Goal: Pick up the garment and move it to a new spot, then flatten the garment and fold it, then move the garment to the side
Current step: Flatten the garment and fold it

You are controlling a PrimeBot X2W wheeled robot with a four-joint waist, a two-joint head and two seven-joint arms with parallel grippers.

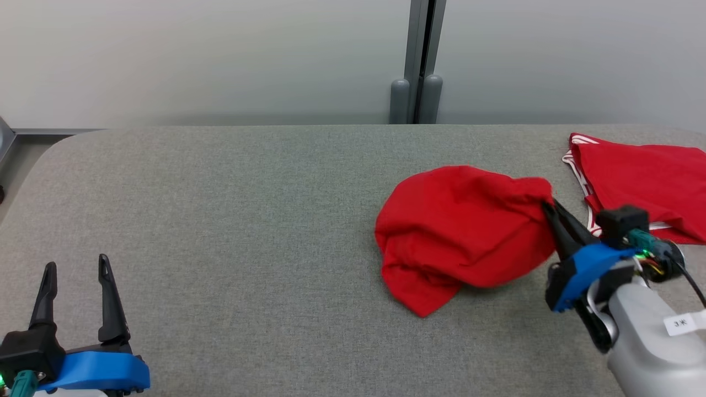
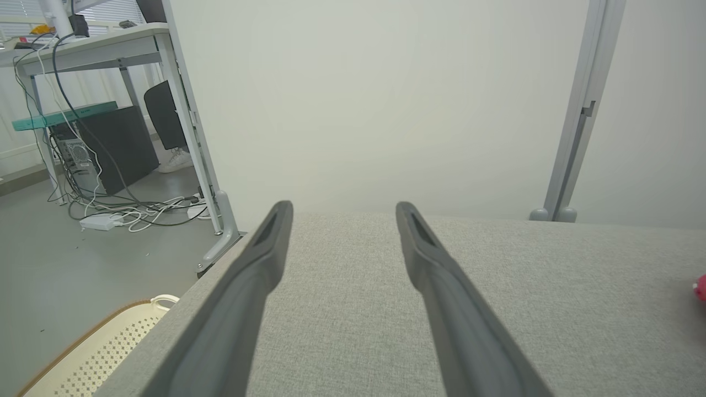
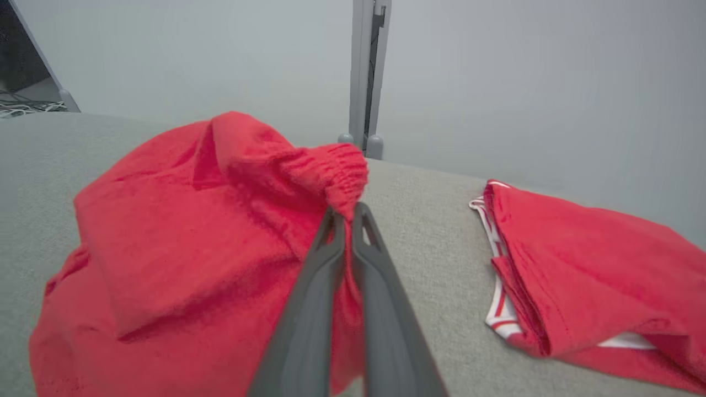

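A crumpled red garment (image 1: 463, 226) lies right of centre on the grey padded table (image 1: 220, 220). My right gripper (image 1: 547, 206) is shut on the garment's gathered elastic edge at its right side. In the right wrist view the two fingers pinch that bunched waistband (image 3: 336, 171), and the cloth (image 3: 182, 248) hangs down to the left of them. Near the table's front left corner my left gripper (image 1: 76, 266) stands open with nothing between its fingers; in the left wrist view its gap (image 2: 342, 212) frames bare table.
A second red garment (image 1: 645, 184) with white trim lies folded at the far right edge (image 3: 579, 259). A grey post (image 1: 418, 66) stands behind the table. Off the left edge are a cream perforated basket (image 2: 94, 347), a desk and floor cables (image 2: 138, 212).
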